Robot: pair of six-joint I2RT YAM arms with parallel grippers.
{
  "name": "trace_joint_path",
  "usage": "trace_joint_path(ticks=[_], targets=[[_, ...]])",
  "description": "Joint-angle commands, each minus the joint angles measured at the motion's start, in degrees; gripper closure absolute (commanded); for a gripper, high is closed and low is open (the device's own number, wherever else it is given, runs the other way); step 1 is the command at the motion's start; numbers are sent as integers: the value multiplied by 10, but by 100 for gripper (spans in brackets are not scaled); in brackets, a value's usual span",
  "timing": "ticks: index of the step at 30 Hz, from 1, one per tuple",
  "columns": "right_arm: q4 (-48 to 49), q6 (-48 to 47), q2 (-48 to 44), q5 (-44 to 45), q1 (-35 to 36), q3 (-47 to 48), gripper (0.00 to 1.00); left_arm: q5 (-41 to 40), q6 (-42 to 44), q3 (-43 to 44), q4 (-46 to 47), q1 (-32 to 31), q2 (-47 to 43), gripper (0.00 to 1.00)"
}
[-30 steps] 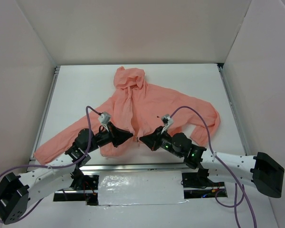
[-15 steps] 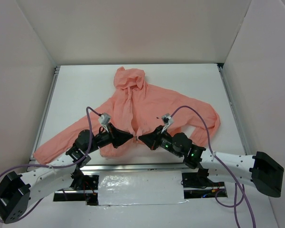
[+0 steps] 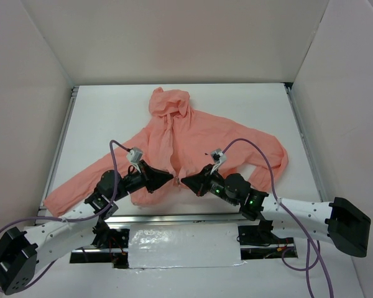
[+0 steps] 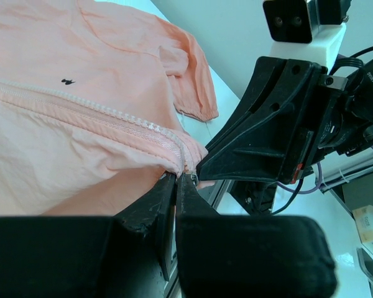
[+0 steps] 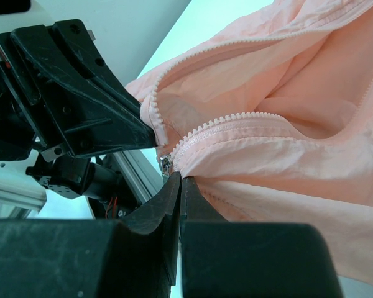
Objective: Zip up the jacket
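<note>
Not much of the zipping looks done. The jacket (image 3: 193,139) lies spread flat on the table (image 3: 112,112), hood at the far side, sleeves thrown out to either side, hem toward the arms. In the right wrist view the two rows of teeth (image 5: 236,118) run apart from each other right down to the hem, with a small metal slider (image 5: 166,164) sitting at the very bottom, so I'd say the front is open along its whole length. What seems to be in hand is the fiddly start: bringing the two bottom ends together so the slider can catch. The run up to the collar is all left to do.

Both claws meet at the middle of the hem, tips nearly touching. The left gripper (image 3: 172,178) is clenched on the hem end of one front edge, fabric pinched between its closed fingers (image 4: 165,192). The right gripper (image 3: 184,181) is clamped on the other edge, its fingers (image 5: 168,195) shut on the cloth just under the slider. The rest of the jacket stretches away from both claws toward the far wall
</note>
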Motion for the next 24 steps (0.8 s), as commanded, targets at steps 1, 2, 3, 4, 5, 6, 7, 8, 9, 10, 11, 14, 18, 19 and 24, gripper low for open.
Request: trace_joint_path(ticks=[1,2,3,4,5,6,7,8,9,10,11,14,18,19,24], targets=[[23,-2,1,6,0,-7,100,-10,7,8,17,2,-15,100],[25,-2,0,6,0,-7,100,-10,7,9,16,2,-13,100],[26,-2,0,6,0,-7,100,-6,6,9,18,2,-12,100],[26,-2,-1,5,0,-7,100,-4,4,10,20,2,-9,100],[23,-2,-1,6,0,-4,100,-3,4,10,22,2,-7,100],[21,-4,-1,7,0,-1,100,-2,2,7,27,2,-4,100],[22,-5,0,7,0,0,100,-1,1,7,30,2,0,100],[21,-6,1,7,0,3,100,1,0,5,32,2,2,100],[21,-8,1,7,0,3,100,3,-3,3,36,2,3,100],[22,-8,2,8,0,4,100,4,-3,3,38,2,3,100],[22,-8,3,12,0,5,100,5,-4,3,39,2,3,100],[18,-10,7,16,0,10,100,5,-5,1,41,2,2,100],[18,-10,11,21,0,11,100,5,-6,-1,42,2,3,100],[18,-10,12,22,0,12,100,6,-6,-1,45,2,3,100],[21,-13,9,20,-2,13,100,11,-6,-4,50,2,12,100]])
